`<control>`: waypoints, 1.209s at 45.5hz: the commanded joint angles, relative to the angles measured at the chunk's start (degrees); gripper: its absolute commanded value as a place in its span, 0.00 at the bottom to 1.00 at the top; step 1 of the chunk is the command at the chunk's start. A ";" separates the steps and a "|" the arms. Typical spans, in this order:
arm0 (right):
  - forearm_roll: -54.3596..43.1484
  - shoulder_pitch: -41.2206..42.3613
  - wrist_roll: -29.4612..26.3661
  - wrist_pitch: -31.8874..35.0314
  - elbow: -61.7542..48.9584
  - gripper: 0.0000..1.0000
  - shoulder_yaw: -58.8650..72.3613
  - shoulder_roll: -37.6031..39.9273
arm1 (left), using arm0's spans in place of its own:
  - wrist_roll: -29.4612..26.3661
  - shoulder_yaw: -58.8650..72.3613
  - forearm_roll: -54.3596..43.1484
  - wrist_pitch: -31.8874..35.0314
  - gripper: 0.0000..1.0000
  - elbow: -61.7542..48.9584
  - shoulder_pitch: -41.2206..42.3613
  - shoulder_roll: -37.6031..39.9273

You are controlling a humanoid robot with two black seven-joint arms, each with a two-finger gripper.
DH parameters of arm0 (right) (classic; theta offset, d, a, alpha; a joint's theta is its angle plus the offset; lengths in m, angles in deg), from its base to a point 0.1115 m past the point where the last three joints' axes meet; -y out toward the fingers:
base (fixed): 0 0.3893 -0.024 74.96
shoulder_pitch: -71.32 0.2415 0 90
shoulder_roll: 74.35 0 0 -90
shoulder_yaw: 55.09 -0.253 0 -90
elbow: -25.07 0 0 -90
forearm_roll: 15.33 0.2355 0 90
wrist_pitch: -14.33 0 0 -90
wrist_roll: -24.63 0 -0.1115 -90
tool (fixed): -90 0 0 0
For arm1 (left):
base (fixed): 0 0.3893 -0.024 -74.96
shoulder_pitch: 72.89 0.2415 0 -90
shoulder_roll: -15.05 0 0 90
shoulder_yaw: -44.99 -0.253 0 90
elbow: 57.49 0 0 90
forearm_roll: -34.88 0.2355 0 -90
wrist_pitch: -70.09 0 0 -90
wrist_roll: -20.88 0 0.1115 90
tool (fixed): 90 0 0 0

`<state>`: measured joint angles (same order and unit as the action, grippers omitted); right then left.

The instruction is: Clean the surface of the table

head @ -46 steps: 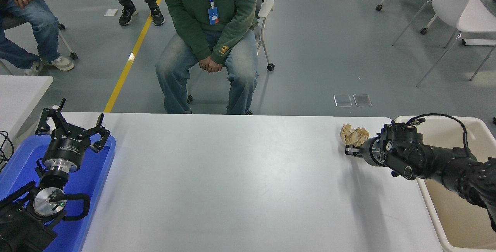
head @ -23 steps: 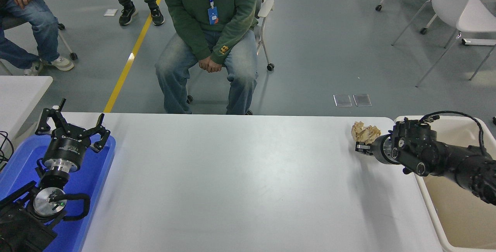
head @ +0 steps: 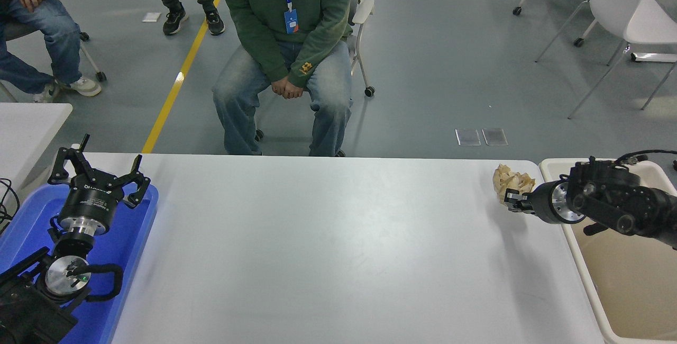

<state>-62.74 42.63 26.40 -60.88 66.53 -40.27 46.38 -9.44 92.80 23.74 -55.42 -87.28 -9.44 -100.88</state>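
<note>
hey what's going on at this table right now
The robot's right tool holds a crumpled ball of brown paper near the far right corner of the white table surface, close to the beige bin beside the table's right edge. The left tool is parked open over a blue tray. A person in a green hoodie sits at the far side, hands clasped.

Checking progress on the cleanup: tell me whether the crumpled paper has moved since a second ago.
Yes. The crumpled paper, held by the right gripper, has shifted up and to the right above the table surface, toward the beige bin.
</note>
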 commanded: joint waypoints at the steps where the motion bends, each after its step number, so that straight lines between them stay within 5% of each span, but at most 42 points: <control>1: 0.13 0.65 1.04 0.15 8.28 0.00 -2.69 7.06 | 0.00 0.00 -0.02 0.00 1.00 0.00 0.00 0.00; 55: 1.79 1.09 7.55 15.44 30.52 0.00 -24.04 42.22 | 0.00 0.00 -0.02 0.00 1.00 0.00 0.00 0.00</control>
<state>-62.49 43.69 32.99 -49.12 93.95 -60.41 83.19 -9.44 92.80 23.73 -55.42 -87.28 -9.43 -100.88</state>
